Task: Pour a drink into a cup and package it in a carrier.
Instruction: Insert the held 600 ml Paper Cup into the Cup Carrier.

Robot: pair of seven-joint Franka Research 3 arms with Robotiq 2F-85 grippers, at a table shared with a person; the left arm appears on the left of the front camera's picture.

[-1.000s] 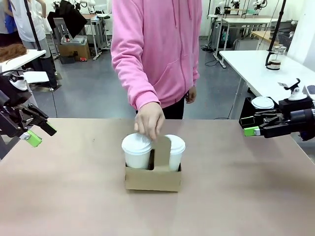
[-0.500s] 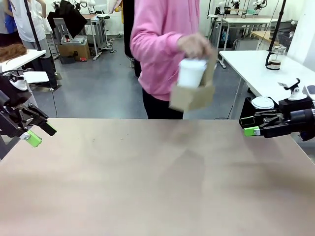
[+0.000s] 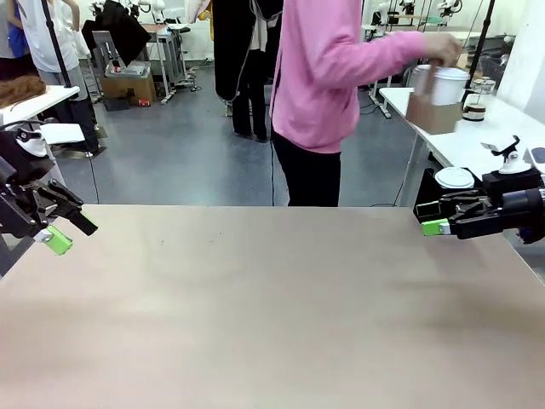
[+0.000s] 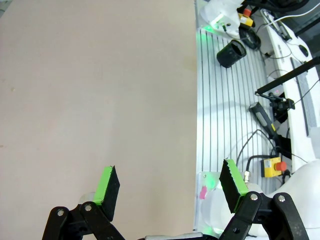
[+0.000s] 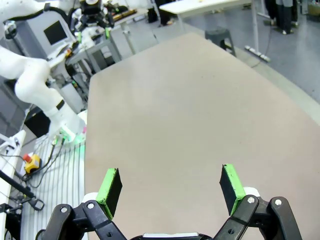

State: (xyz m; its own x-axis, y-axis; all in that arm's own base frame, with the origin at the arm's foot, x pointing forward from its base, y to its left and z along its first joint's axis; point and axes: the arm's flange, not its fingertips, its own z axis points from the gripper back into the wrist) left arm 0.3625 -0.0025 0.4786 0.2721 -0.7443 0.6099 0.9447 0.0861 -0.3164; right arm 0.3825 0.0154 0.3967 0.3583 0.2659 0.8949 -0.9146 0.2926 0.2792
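at upper right of the front view, a person's hand point(image 3: 440, 47) is holding the low brown cardboard cup carrier point(image 3: 433, 112) with a lidded white paper cup point(image 3: 450, 86); left gripper point(image 3: 64, 223) and right gripper point(image 3: 436, 220) are resting at the frame edges, jaws spread wide, holding nothing.

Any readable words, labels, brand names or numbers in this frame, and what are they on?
None can be read.
The cup and carrier, held by the person's hand, look plain and blurred.
The monitor in the right wrist view is too small to read.
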